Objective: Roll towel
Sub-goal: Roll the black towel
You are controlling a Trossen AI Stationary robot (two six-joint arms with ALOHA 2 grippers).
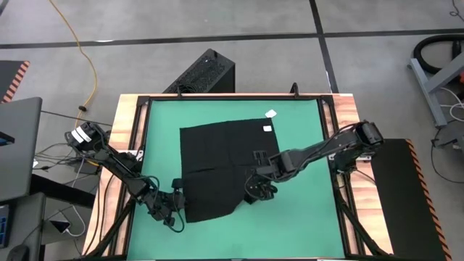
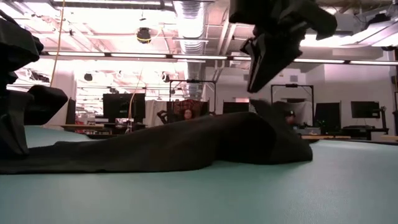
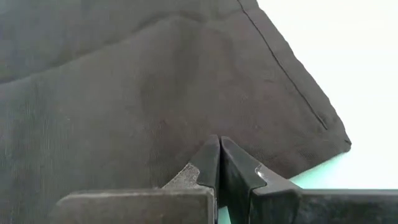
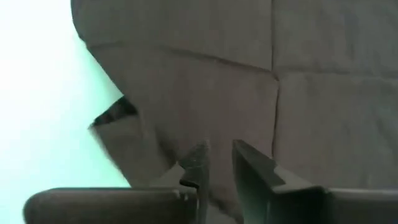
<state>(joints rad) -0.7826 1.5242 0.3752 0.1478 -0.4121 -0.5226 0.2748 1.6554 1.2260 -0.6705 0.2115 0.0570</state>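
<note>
Rolling the towel (image 1: pixel 217 163) evenly requires both near corners gripped: right claw (image 4: pixel 217 158) narrowly parted, empty; left claw (image 3: pixel 219 163) shut on the towel's edge.

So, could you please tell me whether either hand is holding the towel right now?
Possibly the left hand is. The left hand is shut on the edge of the black cloth towel; the right hand is slightly open above it.

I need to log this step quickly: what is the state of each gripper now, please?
Left gripper: closed, at the towel edge; a hold cannot be told.
Right gripper: slightly open above the towel, holding nothing.
</note>
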